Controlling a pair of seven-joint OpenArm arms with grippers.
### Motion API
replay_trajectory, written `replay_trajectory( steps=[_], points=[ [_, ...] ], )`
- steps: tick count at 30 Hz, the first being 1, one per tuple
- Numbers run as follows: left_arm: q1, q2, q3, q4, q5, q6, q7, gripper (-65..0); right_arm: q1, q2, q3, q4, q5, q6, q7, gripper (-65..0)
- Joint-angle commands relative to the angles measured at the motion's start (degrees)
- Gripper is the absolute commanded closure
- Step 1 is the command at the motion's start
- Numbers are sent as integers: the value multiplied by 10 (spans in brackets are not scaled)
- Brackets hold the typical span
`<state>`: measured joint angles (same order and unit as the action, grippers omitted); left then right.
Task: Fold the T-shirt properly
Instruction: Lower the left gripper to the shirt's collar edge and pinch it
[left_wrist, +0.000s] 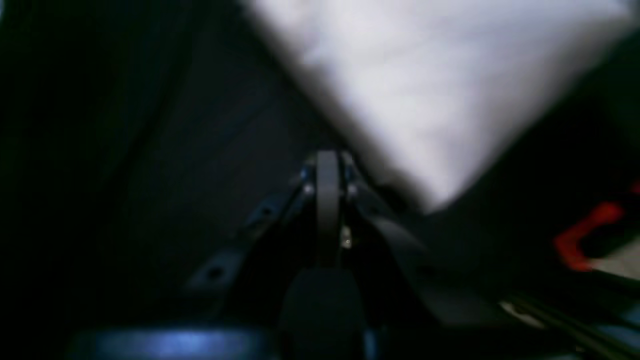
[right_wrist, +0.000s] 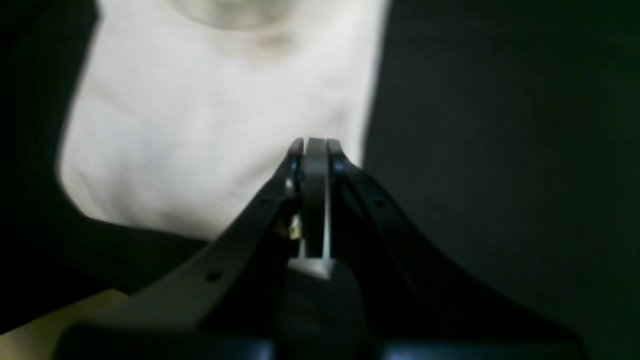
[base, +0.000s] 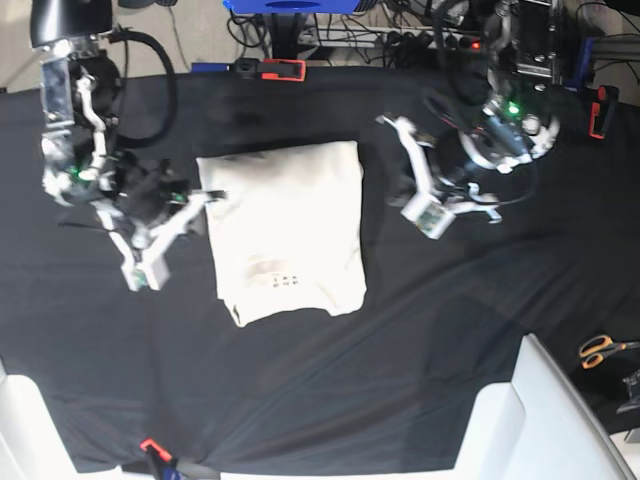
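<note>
The cream T-shirt (base: 285, 225) lies flat as a folded rectangle in the middle of the black cloth, with a small dark mark (base: 280, 278) near its front end. My right gripper (base: 207, 196) is at the shirt's left edge near its far corner. In the right wrist view this gripper (right_wrist: 315, 142) is shut, its tip over the edge of the shirt (right_wrist: 210, 125). My left gripper (base: 392, 123) is to the right of the shirt's far right corner. In the left wrist view it (left_wrist: 327, 157) is shut above black cloth, just short of a corner of the shirt (left_wrist: 440, 85).
The black cloth (base: 450, 300) covers the whole table. Red clamps sit at the far edge (base: 280, 68), at the right (base: 598, 110) and at the front (base: 150, 447). Orange-handled scissors (base: 600, 350) lie at the right edge. White shapes stand at the front right (base: 510, 420) and front left (base: 25, 420).
</note>
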<state>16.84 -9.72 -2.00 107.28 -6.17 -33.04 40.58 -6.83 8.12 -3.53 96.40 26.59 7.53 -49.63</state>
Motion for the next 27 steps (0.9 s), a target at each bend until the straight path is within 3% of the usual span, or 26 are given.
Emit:
replay_trajectory(
  steps=[1,11,27],
  points=[
    [-4,-4,5,12,2,3,-8,0,5,2,7,15,7,3,1,-5],
    [-42,34,46,-4,3,3,-9,0,-24,2,15,40,7,3,-12,-5],
    [-87,33,89,-126,5,4,-11,0,-31,3,15,40,7,3,-11,-5]
  ],
)
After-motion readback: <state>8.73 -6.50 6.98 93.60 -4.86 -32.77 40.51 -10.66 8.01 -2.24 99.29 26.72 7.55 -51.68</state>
